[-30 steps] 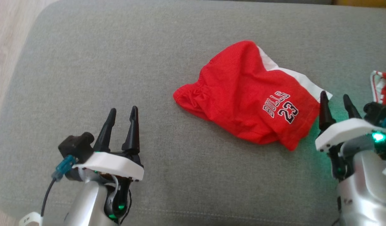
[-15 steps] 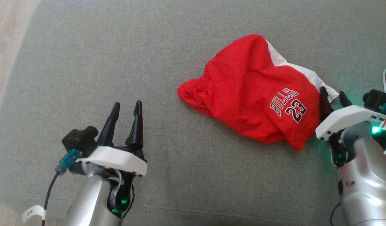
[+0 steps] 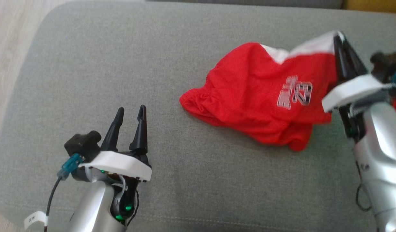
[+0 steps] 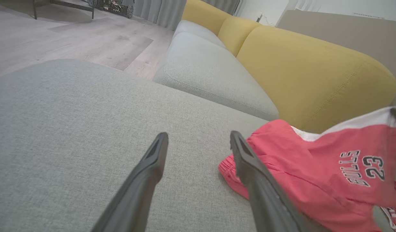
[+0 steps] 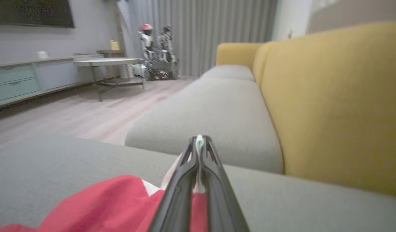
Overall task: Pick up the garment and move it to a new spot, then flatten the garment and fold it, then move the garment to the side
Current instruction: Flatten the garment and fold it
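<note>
Right gripper [image 3: 341, 40]: fingers pressed together, pinching the white band [image 3: 310, 46] at one corner of the shorts [image 3: 249, 90]. In the right wrist view a sliver of pale cloth shows btwn the tips. That corner is lifted off the grey cushion [image 3: 88, 64], w/ the band pulled taut up to the tips and red cloth hanging from it.

The rest of the shorts lies crumpled on the cushion. The gathered end [image 3: 191, 103] rests on the seat and points to the robot's left. The print [image 4: 362, 167] reads "BULLS 23" in the left wrist view but is blurred in the head view. The shorts sit right of centre on the cushion, nearer its back edge than its front.

Left gripper [image 3: 131, 111]: fingers spread, nothing btwn them. It is over the cushion at lower left of the head view, well apart from the shorts.

Further out, a yellow backrest [image 4: 307, 71] runs behind the cushion. A second grey seat [image 4: 211, 74] sits next to it, and there is pale wood floor [image 3: 4, 32] on the left. A scrap of red-and-white striped cloth [image 4: 391, 214] shows at the lower right corner of the left wrist view, just beside the shorts; can't tell what it is. Far off in the right wrist view: a low table [image 5: 104, 62], a cabinet w/ drawers [image 5: 14, 82] and grey curtains [image 5: 217, 32].
</note>
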{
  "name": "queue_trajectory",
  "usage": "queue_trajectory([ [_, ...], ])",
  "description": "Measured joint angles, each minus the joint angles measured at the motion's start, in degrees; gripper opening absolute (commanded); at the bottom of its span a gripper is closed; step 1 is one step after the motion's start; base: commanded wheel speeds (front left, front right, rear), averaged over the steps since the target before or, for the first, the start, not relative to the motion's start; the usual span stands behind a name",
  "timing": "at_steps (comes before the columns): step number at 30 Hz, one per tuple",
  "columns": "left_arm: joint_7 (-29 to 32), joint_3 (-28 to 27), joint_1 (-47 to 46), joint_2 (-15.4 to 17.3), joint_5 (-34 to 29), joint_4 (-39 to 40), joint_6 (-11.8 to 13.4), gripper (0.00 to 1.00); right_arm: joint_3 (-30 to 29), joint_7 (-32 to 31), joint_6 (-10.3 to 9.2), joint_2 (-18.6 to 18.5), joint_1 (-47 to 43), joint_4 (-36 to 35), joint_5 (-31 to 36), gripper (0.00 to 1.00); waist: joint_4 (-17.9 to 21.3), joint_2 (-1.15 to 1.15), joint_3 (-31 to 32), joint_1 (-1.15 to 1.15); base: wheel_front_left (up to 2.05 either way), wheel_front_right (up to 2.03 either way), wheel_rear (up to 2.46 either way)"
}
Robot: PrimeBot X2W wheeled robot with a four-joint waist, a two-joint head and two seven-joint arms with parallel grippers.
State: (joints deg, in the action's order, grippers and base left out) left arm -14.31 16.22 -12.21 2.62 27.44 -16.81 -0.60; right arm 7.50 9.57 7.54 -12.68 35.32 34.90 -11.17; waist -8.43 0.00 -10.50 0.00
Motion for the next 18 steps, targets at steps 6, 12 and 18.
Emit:
queue_trajectory([
  [6, 0.0, 0.6, 0.4, 0.0, 0.5, -0.1, 0.5, 1.0, 7.1, 1.3, 0.0, -3.1, 3.2, -9.4, 0.6, 0.0, -0.1, 0.0, 2.6, 0.0, 0.0, 0.0, 0.0],
  [12, 0.0, 1.4, 2.4, 0.0, 1.2, -0.1, 0.9, 1.0, 11.8, -1.6, 0.0, -4.8, 6.9, -14.3, -1.0, 0.0, -0.1, 0.0, 5.0, 0.0, 0.0, 0.0, 0.0],
  [18, 0.0, 2.0, 2.9, 0.0, 1.7, -0.2, 0.9, 1.0, 14.9, -3.6, 0.0, -8.1, 13.8, -9.4, -2.5, 0.0, -0.8, 0.0, 5.7, 0.0, 0.0, 0.0, 0.0],
])
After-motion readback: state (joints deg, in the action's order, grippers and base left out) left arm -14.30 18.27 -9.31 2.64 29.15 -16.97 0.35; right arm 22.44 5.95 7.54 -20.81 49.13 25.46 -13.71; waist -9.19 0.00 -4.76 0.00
